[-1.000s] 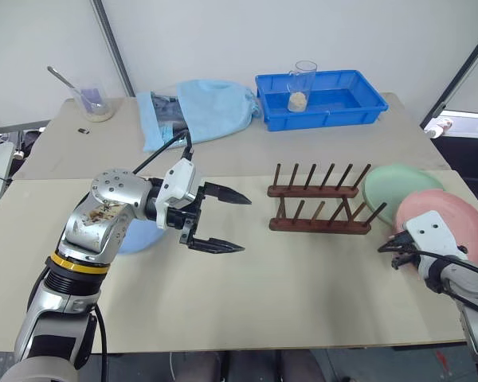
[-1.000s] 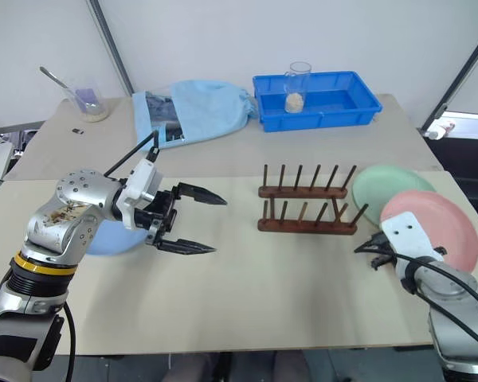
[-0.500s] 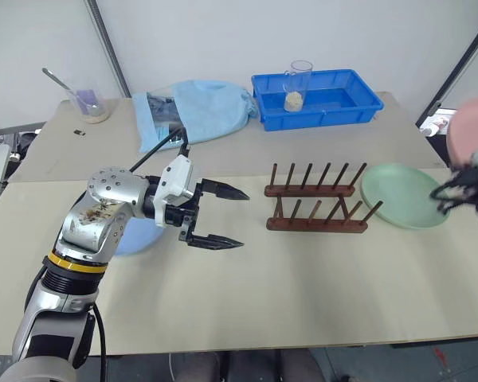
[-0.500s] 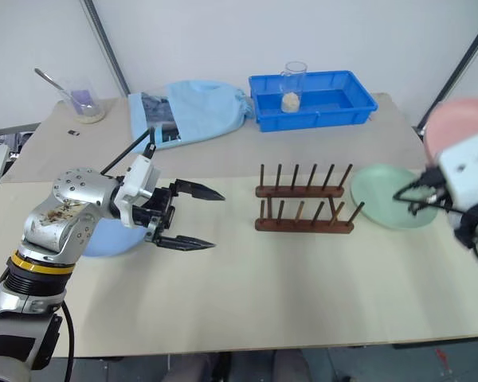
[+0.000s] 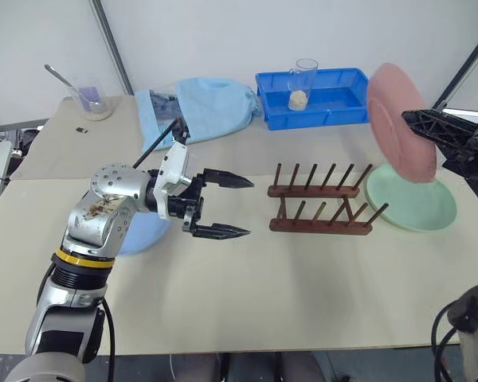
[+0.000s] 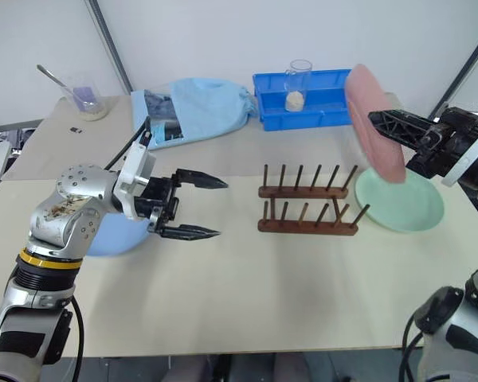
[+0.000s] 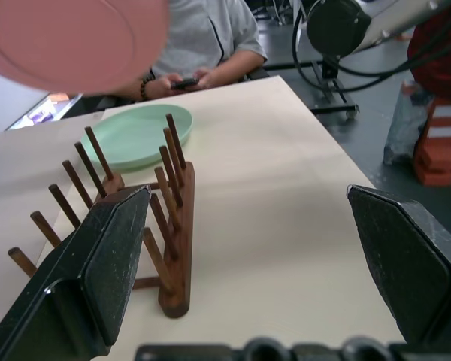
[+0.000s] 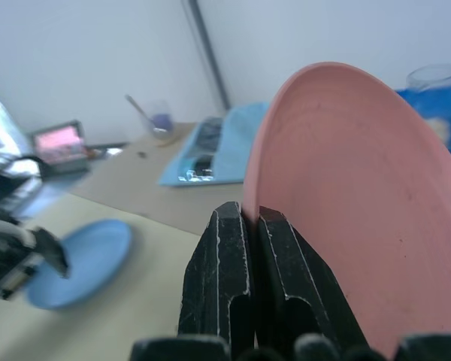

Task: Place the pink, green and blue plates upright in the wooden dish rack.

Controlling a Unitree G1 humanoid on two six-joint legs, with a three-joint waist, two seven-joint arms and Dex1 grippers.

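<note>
In the head views, the right gripper (image 5: 418, 119) was clamped on the rim of the pink plate (image 5: 400, 121), which stood nearly on edge in the air, above the right end of the wooden dish rack (image 5: 323, 201) and over the green plate (image 5: 418, 204). The green plate lay flat on the counter (image 5: 303, 294), just beside the rack's right end. The rack stood near the middle of the counter with all its pegs bare. The left gripper (image 5: 227, 205) hung level to the left of the rack, well apart from it, its two black fingers spread wide and holding nothing. The blue plate (image 6: 111, 235) lay flat beneath the left arm, partly hidden by it. Further back sat a blue plastic tray (image 5: 323, 97) with a glass (image 5: 303, 82) in it, a light blue cloth bag (image 5: 199, 110) and a beaker with a spoon (image 5: 90, 99).

In the left wrist view, the wide-spread fingers (image 7: 98, 271) framed the rack end-on, with the green plate behind it and the pink plate raised above. A seated person (image 7: 203, 41) was beyond the counter.

In the right wrist view, the closed fingers (image 8: 225, 282) pinched the pink plate's rim, and the blue plate lay on the counter below.
</note>
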